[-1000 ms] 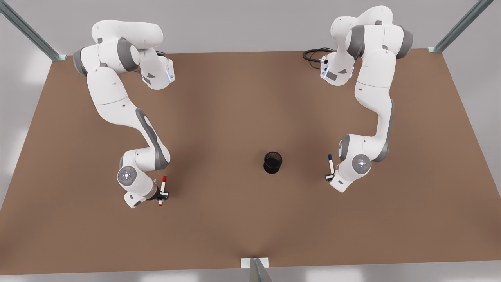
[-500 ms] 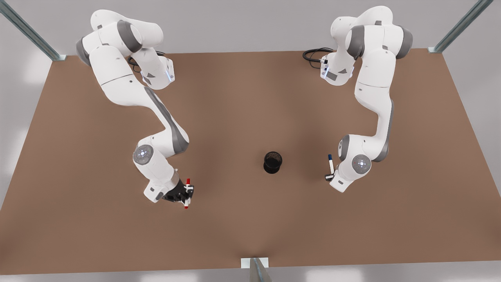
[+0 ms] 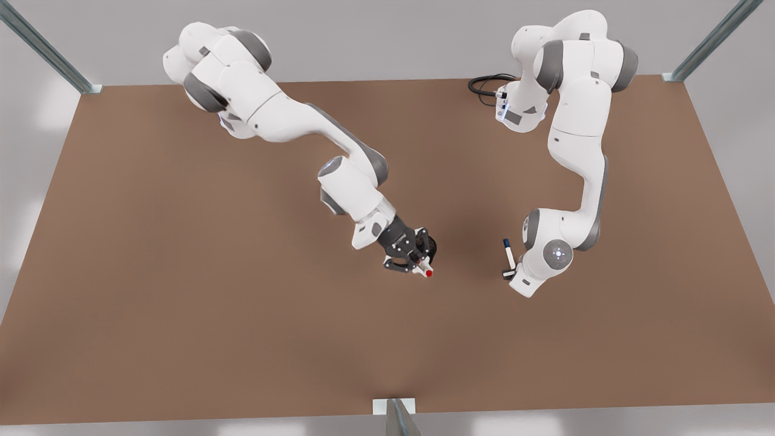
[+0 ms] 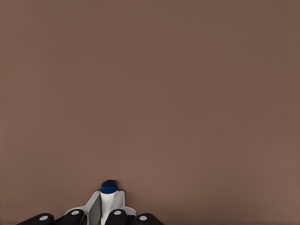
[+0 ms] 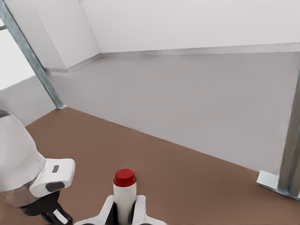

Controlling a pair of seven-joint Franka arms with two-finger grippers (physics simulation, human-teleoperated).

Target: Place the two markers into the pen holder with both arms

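In the front view, my right gripper (image 3: 416,259) hangs tilted over the black pen holder (image 3: 430,244) and covers most of it. It is shut on the red marker (image 3: 426,270), whose red end points toward the table's near edge. The right wrist view has that red marker (image 5: 124,187) standing up between the fingers (image 5: 106,212). On the front view's right, my left gripper (image 3: 509,273) is shut on the blue marker (image 3: 507,251), well apart from the holder. The left wrist view shows the blue marker (image 4: 108,193) held over bare table.
The brown table (image 3: 181,290) stretches wide around both arms. A black cable (image 3: 484,85) loops at the far edge by the arm base on the front view's right. Metal frame posts (image 3: 396,418) stand at the near edge and far corners.
The right arm has swung from the front view's left across to the pen holder, carrying the red marker and tilting it. The left arm with the blue marker has stayed nearly still.
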